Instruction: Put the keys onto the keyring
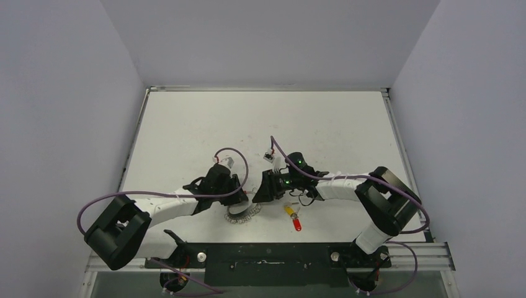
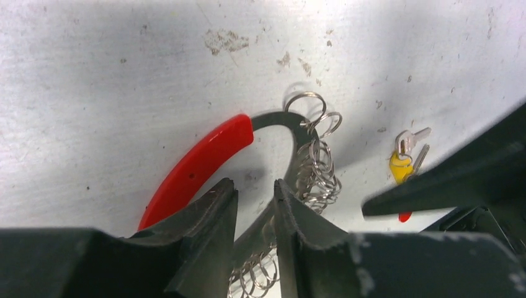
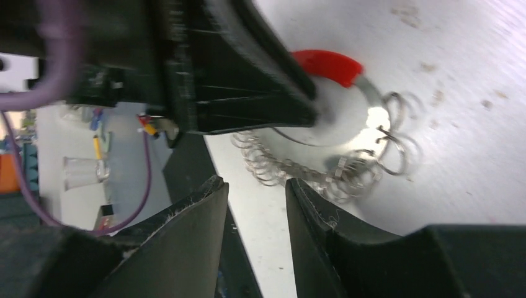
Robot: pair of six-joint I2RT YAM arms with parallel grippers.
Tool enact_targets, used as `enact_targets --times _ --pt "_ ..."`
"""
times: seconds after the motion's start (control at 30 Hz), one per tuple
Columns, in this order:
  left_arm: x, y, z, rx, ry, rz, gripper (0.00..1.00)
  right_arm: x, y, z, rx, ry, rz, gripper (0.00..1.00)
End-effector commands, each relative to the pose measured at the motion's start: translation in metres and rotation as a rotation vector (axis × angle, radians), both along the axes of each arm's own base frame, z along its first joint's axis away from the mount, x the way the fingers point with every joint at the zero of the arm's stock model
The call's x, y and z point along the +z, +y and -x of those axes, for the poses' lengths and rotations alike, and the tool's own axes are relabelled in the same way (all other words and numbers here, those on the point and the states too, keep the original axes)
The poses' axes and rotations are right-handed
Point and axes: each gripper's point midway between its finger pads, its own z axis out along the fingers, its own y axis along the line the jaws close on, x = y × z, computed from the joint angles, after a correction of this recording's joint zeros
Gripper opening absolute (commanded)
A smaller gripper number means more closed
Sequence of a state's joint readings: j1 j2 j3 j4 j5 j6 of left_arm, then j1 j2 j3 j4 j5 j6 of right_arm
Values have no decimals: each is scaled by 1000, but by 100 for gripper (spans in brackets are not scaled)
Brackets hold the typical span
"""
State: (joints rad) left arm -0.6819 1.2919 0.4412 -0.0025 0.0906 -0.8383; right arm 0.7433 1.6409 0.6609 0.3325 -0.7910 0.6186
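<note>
Silvery keyring (image 2: 205, 158) threads the narrowly parted jaws of the left claw (image 2: 253, 185); the right claw (image 3: 254, 182) hangs open beside it.

White, flat tabletop (image 1: 186, 124) with brownish scuff marks (image 2: 226, 40), edged by aluminium rails (image 1: 267, 89); plain grey walls (image 1: 62, 93) left, right, far.

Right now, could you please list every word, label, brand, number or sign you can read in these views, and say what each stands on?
None can be read.
The keyring, the keys and the table show no lettering.
The background clutter in the right wrist view is too blurred to tell.
</note>
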Motion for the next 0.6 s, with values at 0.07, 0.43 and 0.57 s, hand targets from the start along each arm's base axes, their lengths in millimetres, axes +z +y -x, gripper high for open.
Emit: enact_targets --times 0.07,0.43,0.57 --pt "-37 21 13 23 88 -135 24 70 23 11 111 -110 -236 41" --pt "-36 15 13 -13 99 -125 22 -3 -27 -40 -44 -208 254 44" --pt "-34 14 14 -21 99 -122 20 -17 -29 -38 -7 -236 347 40"
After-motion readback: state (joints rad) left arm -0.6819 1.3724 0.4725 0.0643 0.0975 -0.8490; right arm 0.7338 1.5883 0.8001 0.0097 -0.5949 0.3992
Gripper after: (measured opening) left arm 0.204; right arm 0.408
